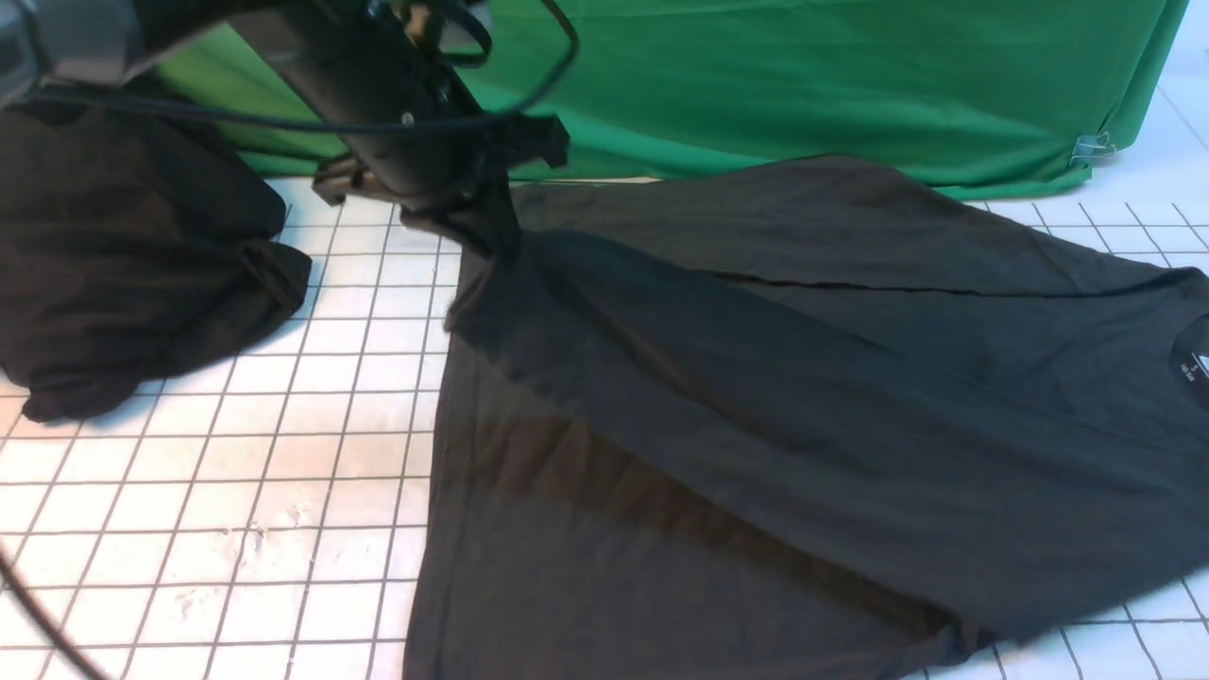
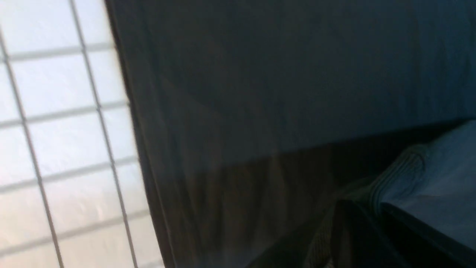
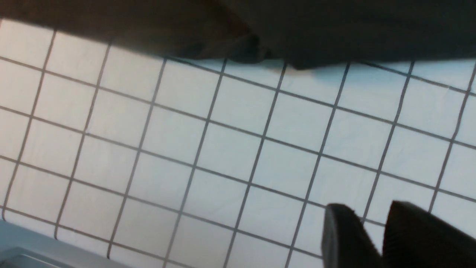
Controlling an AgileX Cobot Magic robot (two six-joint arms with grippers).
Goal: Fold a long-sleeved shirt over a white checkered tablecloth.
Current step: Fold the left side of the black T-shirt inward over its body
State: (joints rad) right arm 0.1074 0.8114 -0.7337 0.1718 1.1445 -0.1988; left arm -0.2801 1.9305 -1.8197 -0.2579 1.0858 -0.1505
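Note:
The long-sleeved shirt [image 1: 803, 397] lies spread, charcoal-black, over the middle and right of the white checkered tablecloth [image 1: 236, 472]. Its collar with a small label [image 1: 1192, 364] is at the right edge. My left gripper [image 1: 477, 212] is shut on the shirt's sleeve at the cuff end and holds it raised, so the cloth hangs in a taut ridge. The left wrist view shows dark shirt cloth [image 2: 282, 93] and a ribbed edge [image 2: 394, 175] close to the jaws. My right gripper [image 3: 368, 208] is open over bare tablecloth [image 3: 223, 149], apart from the shirt's edge [image 3: 334, 29]. It holds nothing.
A deeper-black lumpy cloth [image 1: 123, 274] sits at the far left. A green fabric sheet [image 1: 803, 76] hangs along the back, with a metal clip [image 1: 1091, 149] at its right end. A black cable [image 1: 38, 604] crosses the near left corner.

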